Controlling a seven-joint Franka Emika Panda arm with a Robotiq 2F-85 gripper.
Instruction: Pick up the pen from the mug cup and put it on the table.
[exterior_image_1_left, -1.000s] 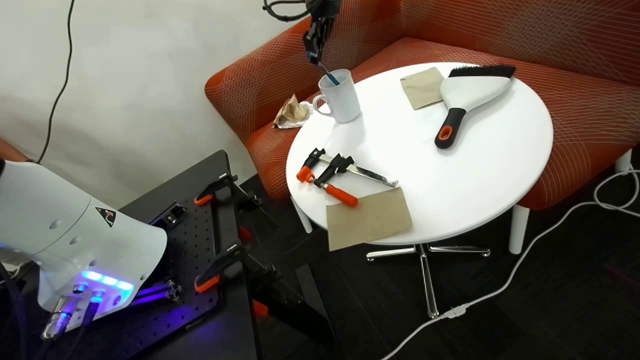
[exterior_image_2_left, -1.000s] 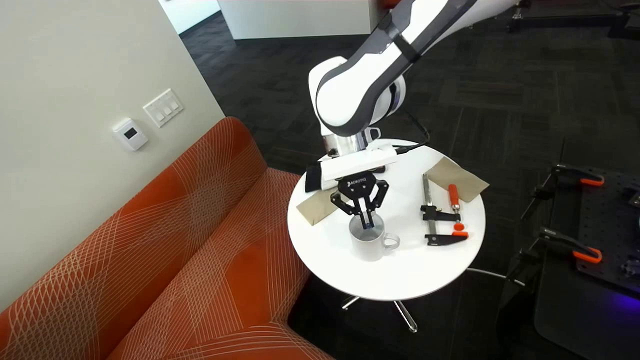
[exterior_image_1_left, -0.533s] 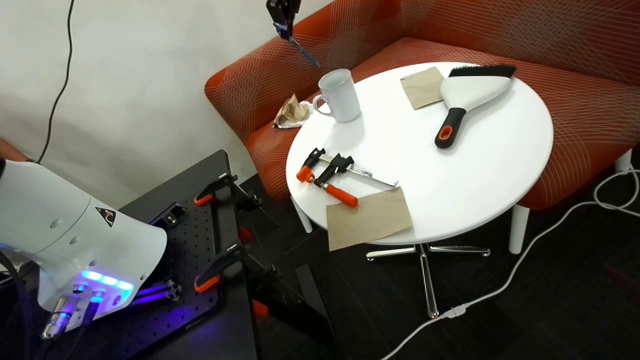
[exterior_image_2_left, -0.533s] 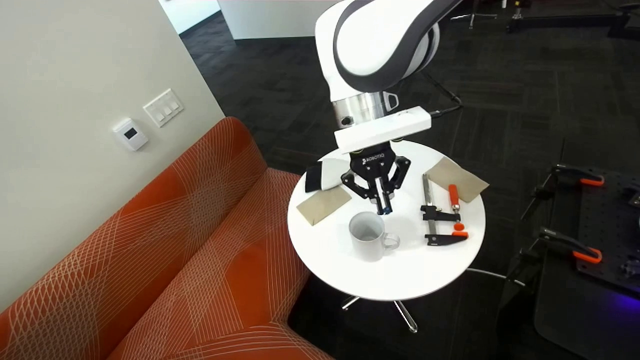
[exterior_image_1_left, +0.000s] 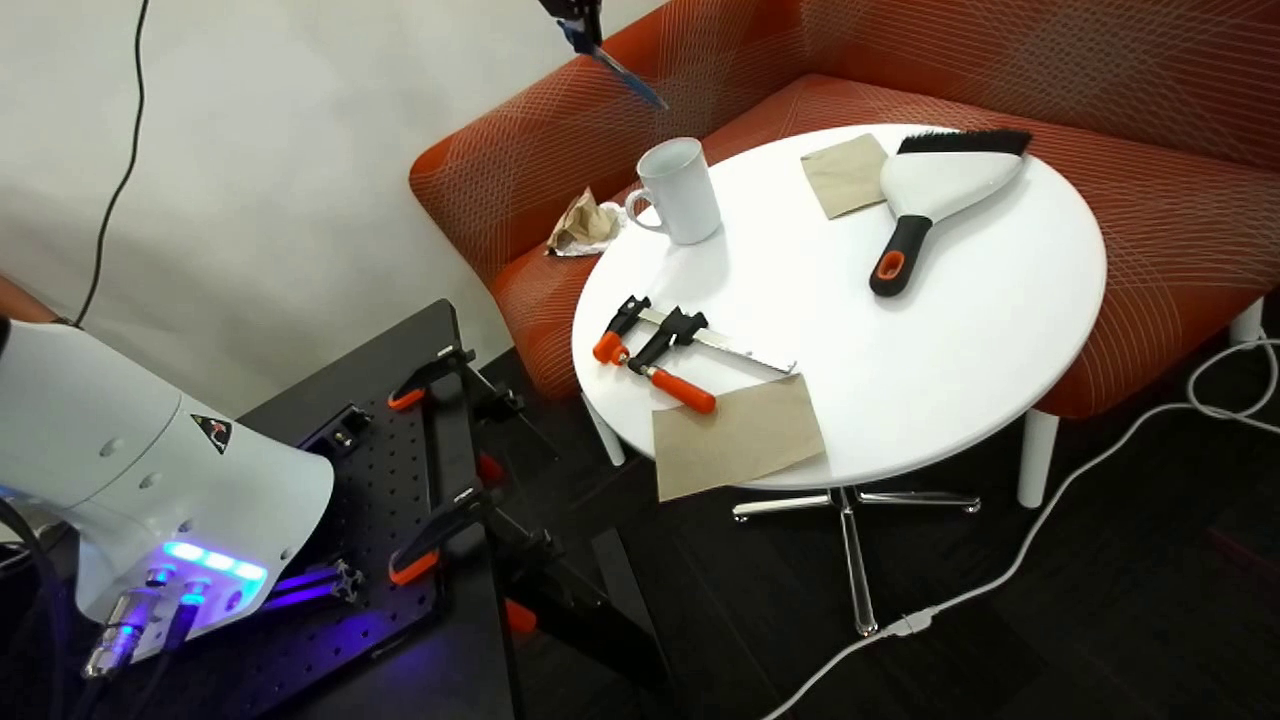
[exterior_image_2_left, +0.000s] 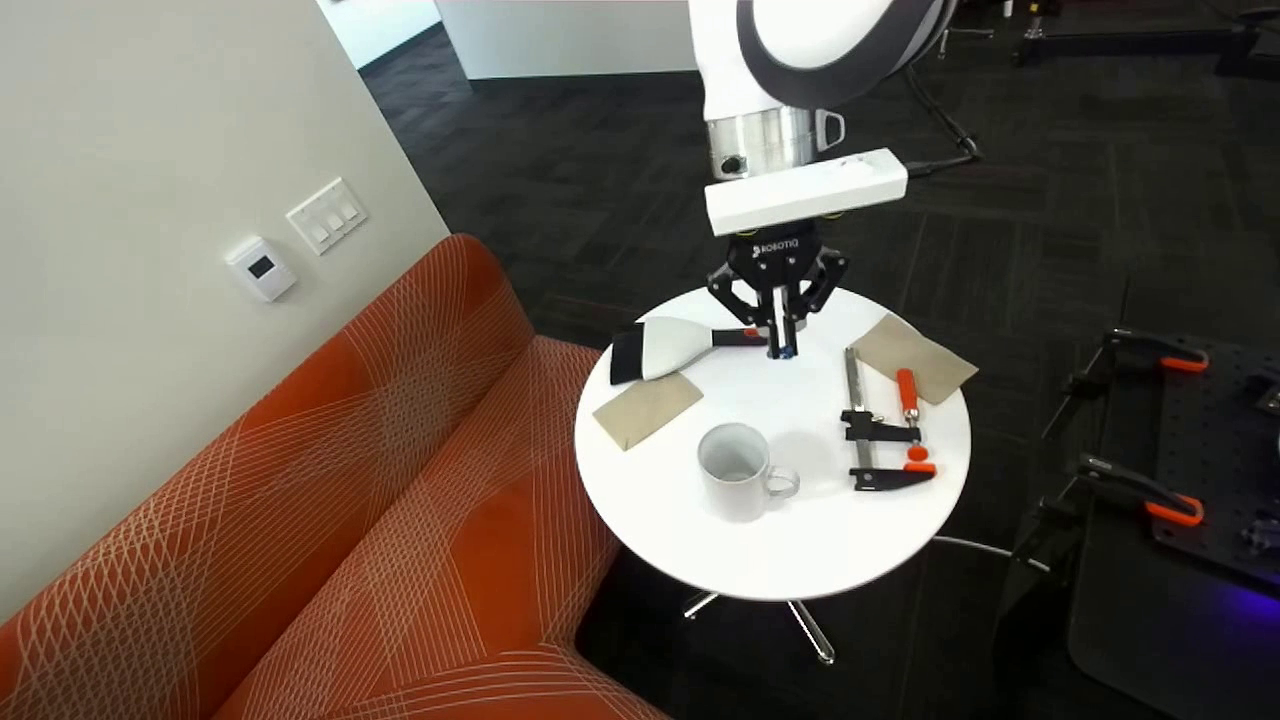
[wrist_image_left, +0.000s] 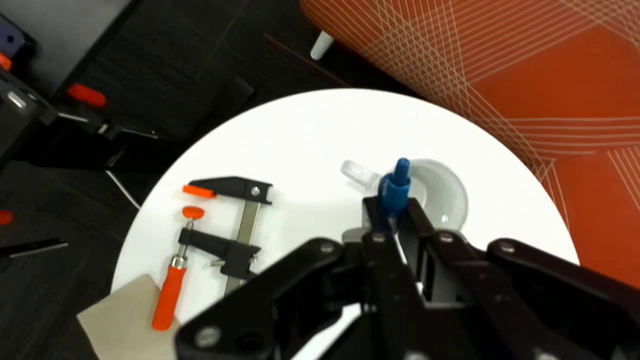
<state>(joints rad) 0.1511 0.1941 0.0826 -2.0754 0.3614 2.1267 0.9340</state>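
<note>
The pincer (exterior_image_2_left: 784, 350) is closed on the pen (exterior_image_1_left: 637, 84), gripping near one blue end; the pen slants downward in the air, clear of the mug (exterior_image_1_left: 685, 200). Expected handling: light, stiff, smooth, liable to pivot in an end grip; mid-barrel would be the steadier hold. Next, from where I stand, the mug, upright on the surface (exterior_image_1_left: 950, 360); behind, the orange sofa (exterior_image_1_left: 1140, 200).
</note>
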